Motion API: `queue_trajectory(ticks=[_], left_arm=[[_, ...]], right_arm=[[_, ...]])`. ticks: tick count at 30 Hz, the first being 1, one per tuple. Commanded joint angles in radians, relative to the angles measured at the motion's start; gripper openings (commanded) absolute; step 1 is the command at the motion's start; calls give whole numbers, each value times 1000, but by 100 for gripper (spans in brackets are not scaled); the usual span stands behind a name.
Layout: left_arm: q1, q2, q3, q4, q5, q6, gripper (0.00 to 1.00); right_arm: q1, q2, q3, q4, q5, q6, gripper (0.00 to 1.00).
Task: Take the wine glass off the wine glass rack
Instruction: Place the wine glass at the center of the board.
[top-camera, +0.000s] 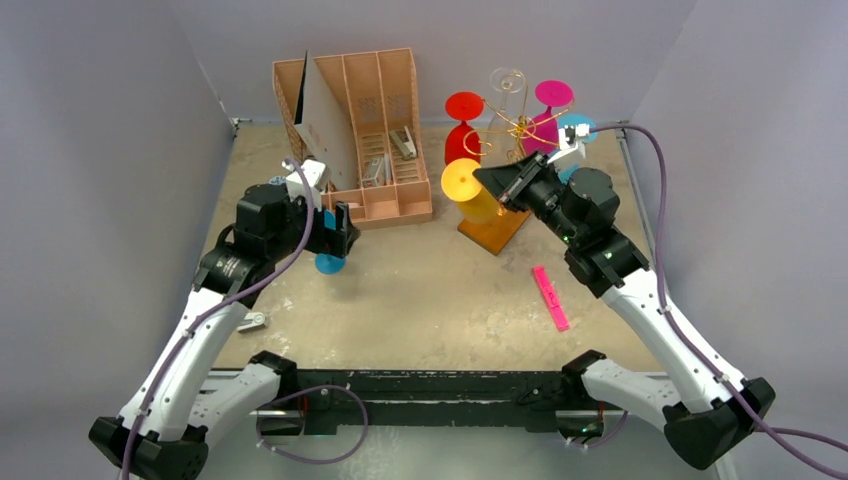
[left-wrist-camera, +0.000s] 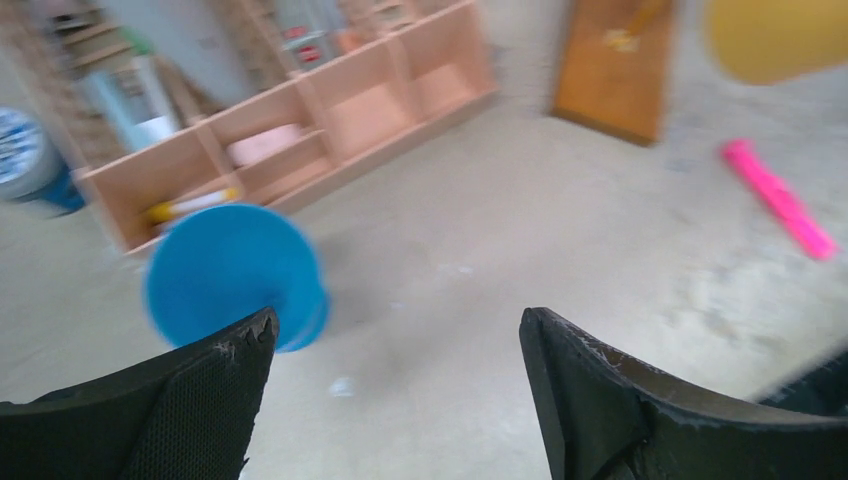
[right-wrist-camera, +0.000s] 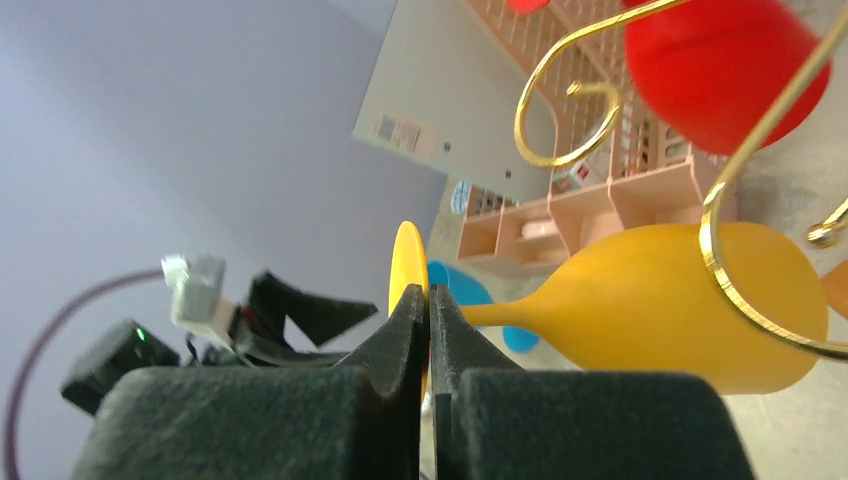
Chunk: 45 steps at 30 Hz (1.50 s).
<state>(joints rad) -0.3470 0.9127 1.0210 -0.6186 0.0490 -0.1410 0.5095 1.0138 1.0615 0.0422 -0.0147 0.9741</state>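
Yellow wine glass (top-camera: 468, 190) held foot-up by the right gripper, off the wine glass rack (top-camera: 497, 232). It is probably light, rigid, smooth plastic, best taken at the stem. Right gripper (right-wrist-camera: 428, 300) clenched at its foot. Left gripper (left-wrist-camera: 397, 322) released, well left of the rack, beside a blue glass (left-wrist-camera: 230, 270) on the desk (top-camera: 440, 300).

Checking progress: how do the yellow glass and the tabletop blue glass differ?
The yellow glass is held off the wire rack, foot up; the blue glass rests on the table. The yellow glass is by the right gripper, the blue glass by the left gripper. Both are opaque.
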Motion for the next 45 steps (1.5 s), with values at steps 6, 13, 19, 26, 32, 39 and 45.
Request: queue_trajectory(ticks=[6,13,19,26,32,39,45], left_arm=[[5,-83,72,30,634,-219,90],[3,-134,-96,238,855,-486,95],[-66,-94,-176,333,862,-522,95],[-234,31,-108,332,706,-491,87],[-235,62,-109,420,677,-558,66],[-235,93,-121,487,713,-587,34],[-235,116,-187,669,759,-678,0]], right_arm=[[1,-128,-105,62,-420,-273,0],[3,-118,-195,77,-750,-342,0],[6,-108,-206,68,-852,-360,0],[13,-28,-262,342,-842,-203,0],[30,27,-271,454,-890,-129,0],[49,35,-253,394,-908,-184,0],[58,58,-220,252,-936,-293,0]])
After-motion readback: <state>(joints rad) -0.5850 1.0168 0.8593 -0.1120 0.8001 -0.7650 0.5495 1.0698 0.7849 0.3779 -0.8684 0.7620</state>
